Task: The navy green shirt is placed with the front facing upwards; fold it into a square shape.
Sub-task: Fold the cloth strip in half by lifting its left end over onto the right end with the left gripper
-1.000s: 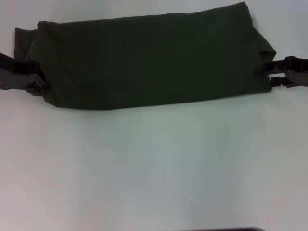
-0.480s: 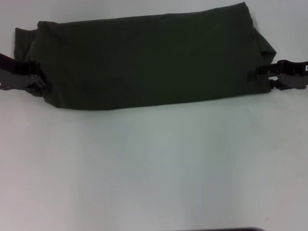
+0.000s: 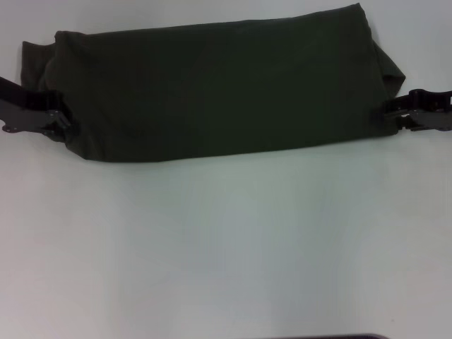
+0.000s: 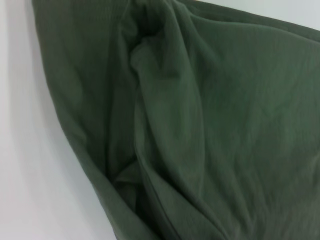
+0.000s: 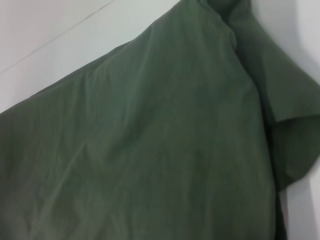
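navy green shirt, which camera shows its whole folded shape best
The head view: the navy green shirt lies there as one long folded band on the table, with the left gripper and right gripper at its ends. The left and right wrist views show only close-up creased cloth and a sleeve.

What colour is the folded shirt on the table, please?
Plain dark olive green shirt, clearest in the right wrist view.
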`<act>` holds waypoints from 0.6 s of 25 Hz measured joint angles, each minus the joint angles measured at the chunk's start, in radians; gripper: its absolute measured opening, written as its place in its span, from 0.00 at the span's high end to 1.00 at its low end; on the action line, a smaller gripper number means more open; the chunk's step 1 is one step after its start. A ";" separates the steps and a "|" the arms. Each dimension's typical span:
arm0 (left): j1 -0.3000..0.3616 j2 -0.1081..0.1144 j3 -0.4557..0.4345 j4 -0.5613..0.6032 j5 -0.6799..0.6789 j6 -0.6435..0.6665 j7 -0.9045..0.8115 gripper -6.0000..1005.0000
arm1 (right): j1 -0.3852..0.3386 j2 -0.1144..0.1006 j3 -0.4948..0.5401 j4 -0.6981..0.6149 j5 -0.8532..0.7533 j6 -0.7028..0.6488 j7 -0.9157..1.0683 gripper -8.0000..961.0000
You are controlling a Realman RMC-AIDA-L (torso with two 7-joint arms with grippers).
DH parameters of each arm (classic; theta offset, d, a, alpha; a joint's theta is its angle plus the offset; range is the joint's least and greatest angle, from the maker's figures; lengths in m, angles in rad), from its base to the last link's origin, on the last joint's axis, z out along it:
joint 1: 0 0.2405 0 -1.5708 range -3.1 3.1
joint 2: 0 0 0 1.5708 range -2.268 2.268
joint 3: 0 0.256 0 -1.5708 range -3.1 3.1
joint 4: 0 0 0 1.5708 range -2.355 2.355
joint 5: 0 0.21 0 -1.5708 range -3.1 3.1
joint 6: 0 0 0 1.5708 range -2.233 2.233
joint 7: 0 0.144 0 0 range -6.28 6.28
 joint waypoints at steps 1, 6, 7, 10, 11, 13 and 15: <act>0.000 0.000 0.000 0.000 0.000 0.000 0.000 0.94 | 0.000 -0.002 -0.001 0.000 0.000 -0.001 0.000 0.25; -0.002 -0.001 0.000 0.000 0.000 -0.002 0.000 0.94 | 0.000 -0.009 -0.018 0.001 -0.001 -0.006 0.005 0.41; -0.002 -0.001 0.000 0.000 0.000 -0.002 0.000 0.94 | 0.000 -0.010 -0.019 0.001 -0.001 -0.006 0.006 0.46; -0.003 -0.001 0.000 0.000 0.000 -0.002 0.001 0.93 | 0.000 -0.012 -0.020 0.001 -0.001 -0.007 0.008 0.61; -0.003 -0.001 0.000 0.000 0.000 -0.002 0.001 0.93 | 0.000 -0.014 -0.020 0.001 -0.001 -0.007 0.010 0.66; -0.003 -0.001 0.001 0.000 0.000 -0.002 0.001 0.93 | -0.001 -0.016 -0.021 0.001 -0.001 -0.007 0.014 0.76; -0.003 -0.001 0.002 0.000 0.000 -0.001 0.001 0.93 | -0.001 -0.018 -0.023 0.001 -0.001 -0.009 0.018 0.84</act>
